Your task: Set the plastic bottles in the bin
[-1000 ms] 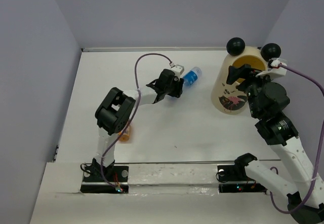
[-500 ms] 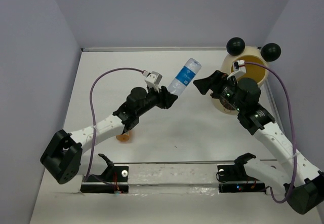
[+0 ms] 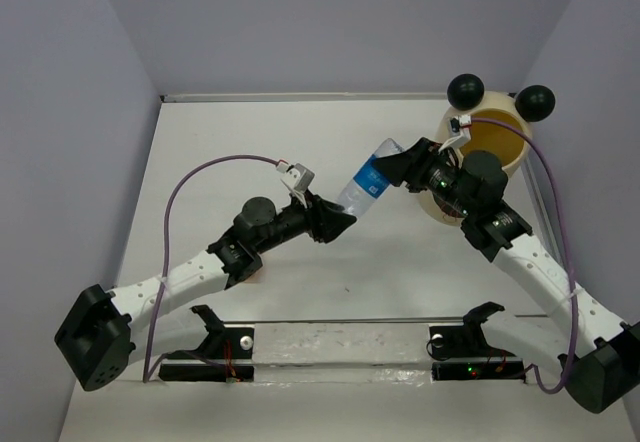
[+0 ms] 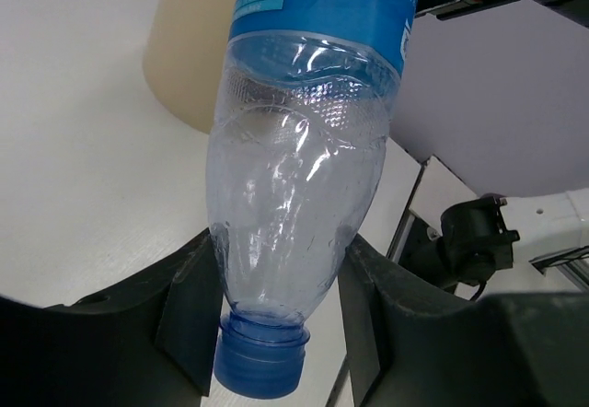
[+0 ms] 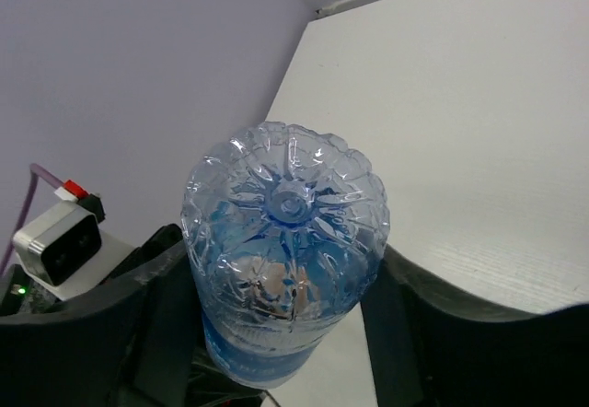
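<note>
In the top external view the left arm is reaching out long and low from the near-left corner of the worktop [image 3: 250, 152]; the left gripper [image 3: 338, 222] is clamping the cap end of a clear bottle [image 3: 370, 180] with a blue label, holding it tilted in the air above the middle of the worktop, base pointing at the far-right corner; the right gripper [image 3: 402, 160] is closing in round that base; the right arm is covering most of the bin [image 3: 498, 134], which is standing at the far-right corner with its two black ball ears [image 3: 465, 89] showing; a purple cable [image 3: 215, 167] is arching over the left arm.

In the left wrist view the dark fingers [image 4: 184, 306] are pinching the bottle just above its blue cap [image 4: 260, 361]; the cream bin wall is rising just behind.

In the right wrist view the bottle's ribbed base is sitting between the right fingers [image 5: 147, 315]; whether they are pressing it cannot be told; the left wrist's white camera box [image 5: 55, 241] is showing at the left.

A second ago the left arm was folded, with the bottle near the far middle of the worktop, and the right gripper was over the bin; half a second ago the bottle was raised and the right jaws were wide and apart from it.
</note>
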`<state>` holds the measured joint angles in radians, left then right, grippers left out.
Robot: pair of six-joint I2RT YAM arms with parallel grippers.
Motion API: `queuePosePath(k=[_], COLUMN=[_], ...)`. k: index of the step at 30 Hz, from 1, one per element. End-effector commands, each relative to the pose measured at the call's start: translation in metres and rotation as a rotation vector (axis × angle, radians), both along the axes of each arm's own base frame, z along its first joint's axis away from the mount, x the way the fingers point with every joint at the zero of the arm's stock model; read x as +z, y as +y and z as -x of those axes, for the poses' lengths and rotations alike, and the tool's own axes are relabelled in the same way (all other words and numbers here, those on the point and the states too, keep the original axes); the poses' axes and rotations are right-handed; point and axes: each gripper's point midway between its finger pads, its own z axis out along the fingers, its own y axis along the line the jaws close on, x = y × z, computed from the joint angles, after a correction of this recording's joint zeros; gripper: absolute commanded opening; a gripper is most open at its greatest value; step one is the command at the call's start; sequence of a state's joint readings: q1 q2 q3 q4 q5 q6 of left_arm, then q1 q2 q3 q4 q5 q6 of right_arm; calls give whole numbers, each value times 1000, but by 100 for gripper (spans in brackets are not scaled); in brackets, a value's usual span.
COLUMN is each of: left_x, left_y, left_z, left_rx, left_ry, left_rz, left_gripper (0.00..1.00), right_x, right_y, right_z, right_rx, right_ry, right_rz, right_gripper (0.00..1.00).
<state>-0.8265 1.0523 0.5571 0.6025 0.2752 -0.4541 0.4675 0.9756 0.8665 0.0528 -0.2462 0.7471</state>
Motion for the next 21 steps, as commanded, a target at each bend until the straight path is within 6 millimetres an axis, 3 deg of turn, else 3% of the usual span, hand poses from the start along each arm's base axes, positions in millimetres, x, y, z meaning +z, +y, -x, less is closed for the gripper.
queuePosePath(k=[1,3,5,6,7,10,11,12,17,21], left_x=[28,27,26,26,26,24,24,23,15,-6], left_y=[-2,0,5,8,12,34,47,54,104,142], left_z=[13,10,6,4,1,-13,-18,-21,-21,-18], left_rx=[-56,-36,6,26,54,199,271,315,519,680], left_ry=[-79,-68,-53,-51,-39,6,31,43,117,214], left_rz=[71,56,43,38,33,-15,-43,-54,-113,-181], left_gripper=[56,77,91,91,98,99,99,99,99,99], right_x=[43,56,75,73,84,103,118,126,150,150], right_y=[-3,-15,-35,-42,-52,-97,-123,-136,-213,-237], right_z=[6,4,5,4,6,8,14,17,35,36], right_rx=[-10,-72,-168,-203,-243,-447,-560,-614,-969,-1104], right_ry=[-137,-175,-221,-210,-241,-275,-308,-324,-353,-329], right_rz=[-52,-36,-1,6,42,116,151,167,311,406], right_gripper=[45,35,33,33,32,30,29,29,27,27])
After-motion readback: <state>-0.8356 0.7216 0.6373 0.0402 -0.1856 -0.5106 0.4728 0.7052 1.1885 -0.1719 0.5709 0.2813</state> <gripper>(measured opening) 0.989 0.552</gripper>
